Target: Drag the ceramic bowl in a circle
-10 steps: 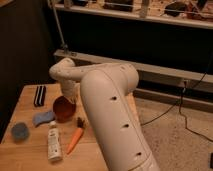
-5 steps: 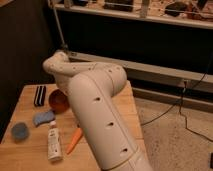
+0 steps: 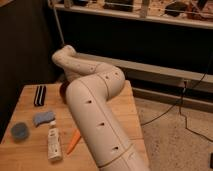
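Note:
The ceramic bowl (image 3: 63,92) is glossy orange-red. Only its left edge shows on the wooden table (image 3: 25,157), just left of my white arm (image 3: 95,110). The rest of the bowl is hidden behind the arm. My gripper is hidden behind the arm's big links, somewhere over the bowl near the table's back edge, so I do not see it.
A black ridged block (image 3: 39,95) lies at the back left. A blue sponge (image 3: 44,118), a flat blue-grey disc (image 3: 20,131), a white tube (image 3: 53,143) and a carrot (image 3: 73,143) lie at the front left. Dark shelving stands behind the table, and a floor with cables lies to the right.
The arm has swung, and its links now cover more of the table's middle. The visible part of the bowl has shifted toward the far side of the table and is more hidden.

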Tool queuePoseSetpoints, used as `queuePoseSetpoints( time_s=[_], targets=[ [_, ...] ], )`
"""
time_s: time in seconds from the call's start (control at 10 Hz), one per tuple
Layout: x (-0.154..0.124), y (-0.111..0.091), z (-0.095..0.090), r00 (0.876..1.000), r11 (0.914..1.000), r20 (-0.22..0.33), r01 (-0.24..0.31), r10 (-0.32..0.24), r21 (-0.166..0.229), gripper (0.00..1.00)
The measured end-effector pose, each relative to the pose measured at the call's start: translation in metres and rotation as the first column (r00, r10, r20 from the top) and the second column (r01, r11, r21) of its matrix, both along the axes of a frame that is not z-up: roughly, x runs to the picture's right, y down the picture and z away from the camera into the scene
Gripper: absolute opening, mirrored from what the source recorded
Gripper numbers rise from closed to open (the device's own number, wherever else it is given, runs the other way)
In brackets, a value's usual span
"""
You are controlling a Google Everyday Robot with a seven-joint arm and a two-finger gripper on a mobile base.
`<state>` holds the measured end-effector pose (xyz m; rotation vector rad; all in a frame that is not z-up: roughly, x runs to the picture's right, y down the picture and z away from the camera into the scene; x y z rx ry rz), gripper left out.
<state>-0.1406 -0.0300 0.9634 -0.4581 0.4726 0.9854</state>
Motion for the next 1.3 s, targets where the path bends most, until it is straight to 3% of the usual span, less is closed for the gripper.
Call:
queuePoseSetpoints(
  time_s=[0.1, 0.3, 0.5, 0.7, 1.0, 1.1, 1.3],
  targets=[
    [0.017, -0.001, 0.003, 0.999, 0.9999, -0.033, -0.012, 0.012, -0.001, 0.0],
    [0.076, -0.01, 0.0, 0.989, 0.9985, -0.137, -0.053, 0.054, 0.013, 0.0],
    [0.129, -0.016, -0.016, 0.973, 0.9972, -0.218, -0.071, 0.075, 0.025, 0.0],
    [0.17, 0.0, -0.037, 0.959, 0.9979, -0.275, -0.064, 0.062, 0.002, 0.0],
    [0.159, 0.066, -0.048, 0.966, 0.9942, -0.258, -0.036, 0.008, -0.102, 0.0],
    [0.143, 0.092, -0.051, 0.973, 0.9892, -0.229, -0.012, -0.023, -0.146, 0.0],
    [0.106, 0.116, -0.056, 0.987, 0.9814, -0.147, 0.04, -0.068, -0.188, 0.0]
  ],
)
